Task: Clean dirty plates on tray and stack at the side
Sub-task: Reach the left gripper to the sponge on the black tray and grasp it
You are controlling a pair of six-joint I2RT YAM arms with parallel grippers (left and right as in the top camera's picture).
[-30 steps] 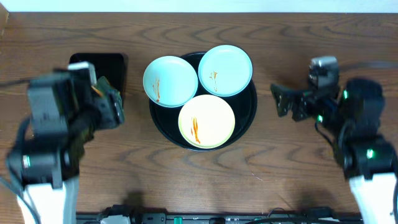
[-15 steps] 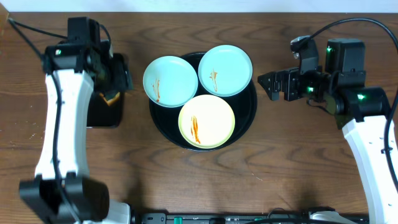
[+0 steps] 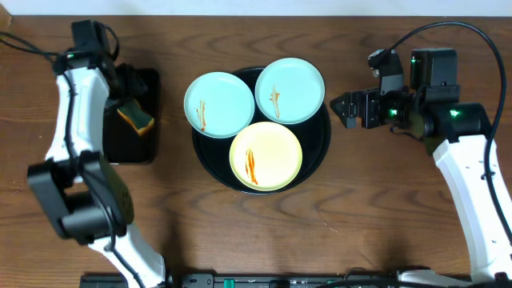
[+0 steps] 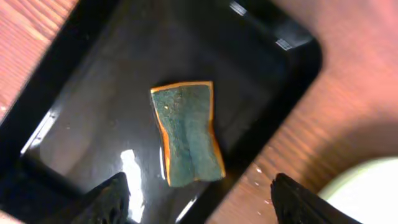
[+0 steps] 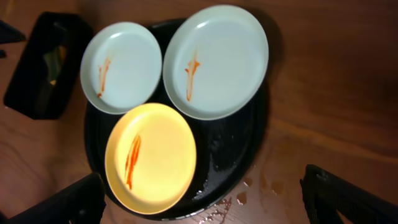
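I log three glossy sauce-streaked plates crowded on the round black tray (image 3: 320,154) at mid-table: yellow plate (image 3: 266,156) near, left blue-green plate (image 3: 218,104) and right blue-green plate (image 3: 290,90) far. Left of it, the rectangular tray (image 4: 81,74) holds a blue-green, orange-edged sponge (image 4: 186,134), its texture clear only in the left wrist view, with the left gripper (image 4: 205,202) above it, jaws wide apart. The right gripper (image 5: 208,202), right of the round tray, is likewise spread, and only its wrist view shows droplets (image 5: 239,198) on the wooden table (image 3: 360,208).

The left fingers (image 4: 107,200) and right fingers (image 5: 339,194) gape wide.
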